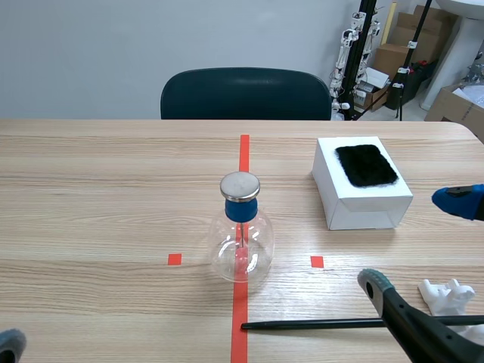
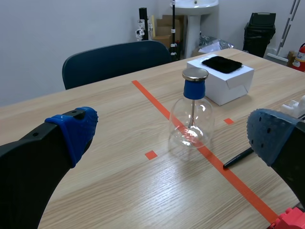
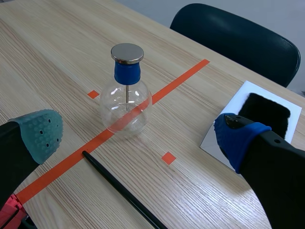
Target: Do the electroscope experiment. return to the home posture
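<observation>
The electroscope (image 1: 240, 236), a clear round flask with a blue neck and a flat metal cap, stands on the red tape line at the table's middle. It also shows ahead of each gripper, as the electroscope (image 2: 190, 119) and the electroscope (image 3: 126, 106). A thin black rod (image 1: 318, 324) lies flat on the table near the front edge, between the flask and my right gripper (image 1: 416, 242). That right gripper (image 3: 138, 133) is open and holds nothing. My left gripper (image 2: 174, 126) is open and empty too; only one of its fingertips (image 1: 9, 344) shows in the scene view.
A white box (image 1: 355, 204) with a black fur pad (image 1: 367, 165) on top stands right of the flask. A white plastic piece (image 1: 446, 296) lies at the front right. A dark chair (image 1: 246, 94) stands behind the table's far edge.
</observation>
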